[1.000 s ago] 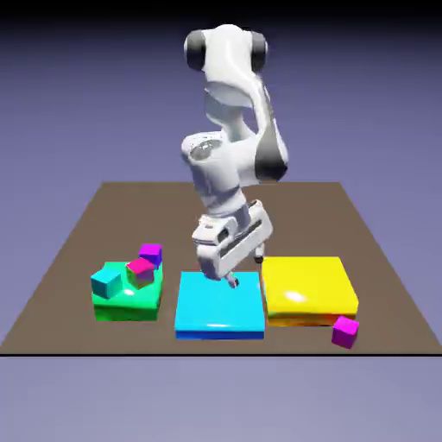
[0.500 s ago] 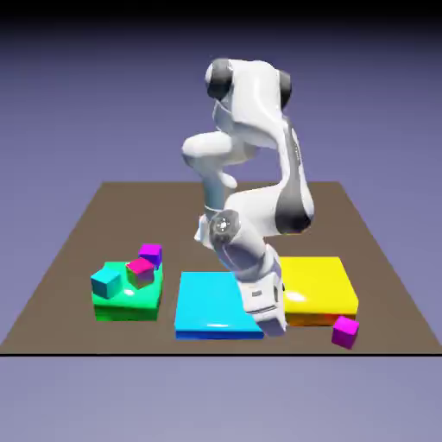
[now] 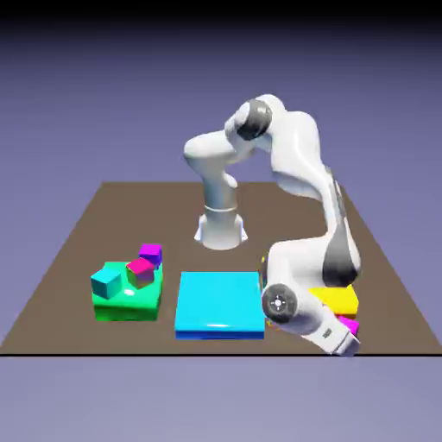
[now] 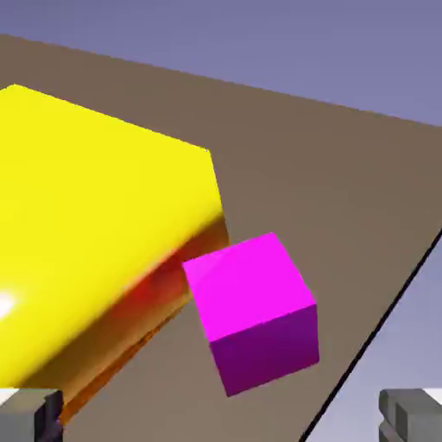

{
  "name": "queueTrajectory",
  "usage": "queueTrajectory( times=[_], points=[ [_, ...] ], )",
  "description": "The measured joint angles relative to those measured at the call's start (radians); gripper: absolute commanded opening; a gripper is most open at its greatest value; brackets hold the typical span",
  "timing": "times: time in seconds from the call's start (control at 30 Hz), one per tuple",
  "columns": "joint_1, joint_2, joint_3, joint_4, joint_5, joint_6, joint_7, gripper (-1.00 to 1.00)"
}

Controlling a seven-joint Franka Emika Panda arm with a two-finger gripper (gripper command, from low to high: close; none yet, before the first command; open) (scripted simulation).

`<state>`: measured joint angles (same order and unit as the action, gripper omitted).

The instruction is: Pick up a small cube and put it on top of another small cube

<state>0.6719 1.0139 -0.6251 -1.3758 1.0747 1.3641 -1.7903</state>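
In the hand view the small cube (image 4: 255, 311), plain magenta with darker purple sides, sits on the brown table right beside the yellow slab (image 4: 95, 250). My gripper (image 4: 221, 416) is open. Its grey fingertips (image 4: 30, 414) show wide apart at the bottom corners, short of the cube, with nothing between them. In the exterior view the white hand (image 3: 338, 339) hangs low at the front right and covers most of the small cube (image 3: 349, 325). On the green slab (image 3: 128, 302) rest a violet-purple cube (image 3: 150, 254), a pink-red-topped cube (image 3: 140, 270) and a teal cube (image 3: 107, 281).
A cyan slab (image 3: 218, 304) lies in the front middle. The arm covers most of the yellow slab (image 3: 338, 299). The table's front edge (image 3: 216, 354) runs just past the magenta cube, and it shows as a dark diagonal line (image 4: 371, 337) in the hand view.
The arm has swung from above the cyan slab toward the exterior view's right and down, so the hand now hangs low in front of the magenta cube. The jaws stayed open and the cubes did not move.
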Motion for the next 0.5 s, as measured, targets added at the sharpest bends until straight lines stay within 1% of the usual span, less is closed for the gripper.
queueTrajectory(
  times=[0.13,0.17,0.23,0.27,0.33,0.43,0.5],
  points=[
    [0.039,0.093,-0.037,0.084,0.063,-0.098,-0.148,0.0],
    [0.039,0.093,-0.037,0.084,0.063,-0.098,-0.148,0.0],
    [0.088,0.105,-0.018,0.012,0.087,-0.03,-0.18,0.0],
    [0.112,0.11,-0.008,-0.023,0.099,0.003,-0.196,-1.0],
    [0.112,0.11,-0.008,-0.024,0.098,0.002,-0.196,-1.0],
    [0.038,0.092,-0.037,0.083,0.061,-0.098,-0.149,-1.0],
    [-0.035,0.032,-0.063,0.013,0.029,-0.094,-0.162,-1.0]
  ],
)
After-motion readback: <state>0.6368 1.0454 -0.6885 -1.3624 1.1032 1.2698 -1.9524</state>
